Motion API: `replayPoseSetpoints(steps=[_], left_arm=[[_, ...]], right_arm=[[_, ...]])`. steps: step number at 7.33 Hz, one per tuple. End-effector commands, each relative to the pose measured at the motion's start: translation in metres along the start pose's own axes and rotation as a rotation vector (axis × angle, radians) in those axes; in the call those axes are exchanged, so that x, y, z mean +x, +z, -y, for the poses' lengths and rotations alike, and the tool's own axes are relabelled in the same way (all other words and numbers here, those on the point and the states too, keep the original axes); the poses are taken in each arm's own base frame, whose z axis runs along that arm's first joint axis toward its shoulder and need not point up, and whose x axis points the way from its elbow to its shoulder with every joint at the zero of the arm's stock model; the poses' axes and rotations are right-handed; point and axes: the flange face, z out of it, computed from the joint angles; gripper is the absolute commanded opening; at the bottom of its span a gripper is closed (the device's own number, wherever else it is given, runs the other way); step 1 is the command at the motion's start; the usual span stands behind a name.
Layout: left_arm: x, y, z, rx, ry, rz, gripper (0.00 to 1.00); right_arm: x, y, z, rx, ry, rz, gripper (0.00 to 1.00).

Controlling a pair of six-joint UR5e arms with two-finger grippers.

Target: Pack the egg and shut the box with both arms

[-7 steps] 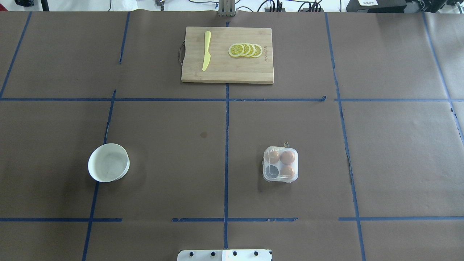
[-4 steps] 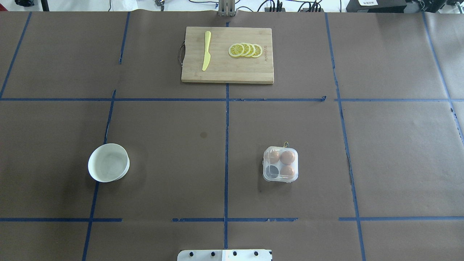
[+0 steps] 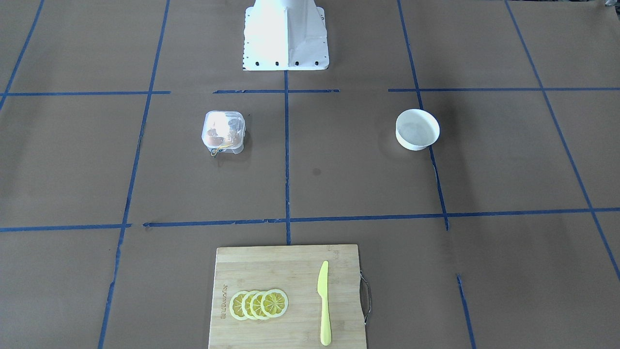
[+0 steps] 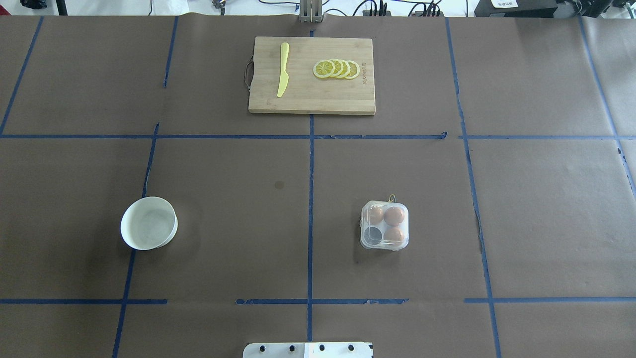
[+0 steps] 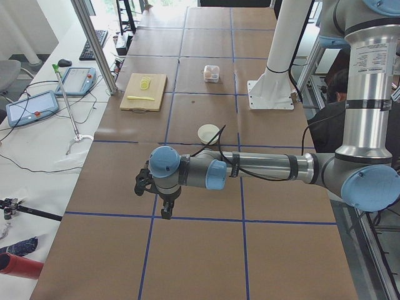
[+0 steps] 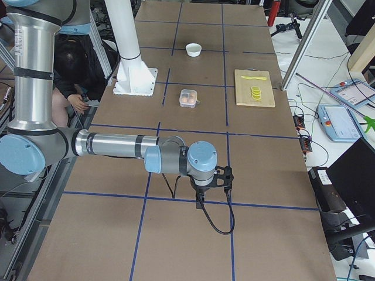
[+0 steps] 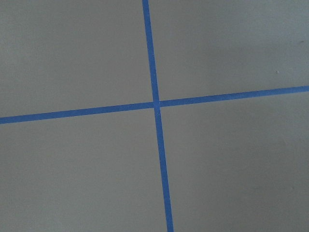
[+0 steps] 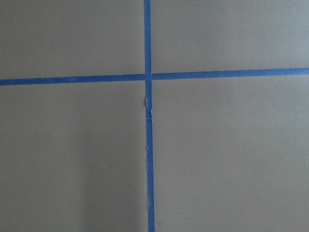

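The clear box [image 4: 384, 225] sits right of the table's middle; it also shows in the front-facing view [image 3: 223, 130]. Its lid lies down over the cups. Three orange-brown eggs [image 4: 394, 216] fill three cups, and the near-left cup is empty. A yellow string sticks out at its far edge. The left gripper [image 5: 164, 211] shows only in the exterior left view, above bare table far from the box. The right gripper [image 6: 200, 202] shows only in the exterior right view, also far from the box. Both are open. Both wrist views show only brown paper and blue tape.
An empty white bowl [image 4: 148, 223] stands on the left of the table. A wooden cutting board [image 4: 312, 99] at the far middle carries a yellow knife [image 4: 282, 69] and lemon slices [image 4: 336, 68]. The white robot base [image 3: 286, 36] stands at the near edge.
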Motion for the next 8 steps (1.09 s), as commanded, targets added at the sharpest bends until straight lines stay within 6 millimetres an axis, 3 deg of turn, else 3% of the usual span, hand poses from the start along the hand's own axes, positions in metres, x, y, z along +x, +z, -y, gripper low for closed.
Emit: replayPoseSetpoints(steps=[1,8], left_arm=[[-0.0003,0.0002,-0.0001,0.0,0.0,0.0,1.0],[0.0011,-0.0002,0.0057,0.001,0.004,0.001,1.0]], right_arm=[[-0.0004,-0.0004,0.0007,0.001,0.001,0.0,1.0],[0.0003,-0.0034,0.0012,0.008,0.004,0.001,1.0]])
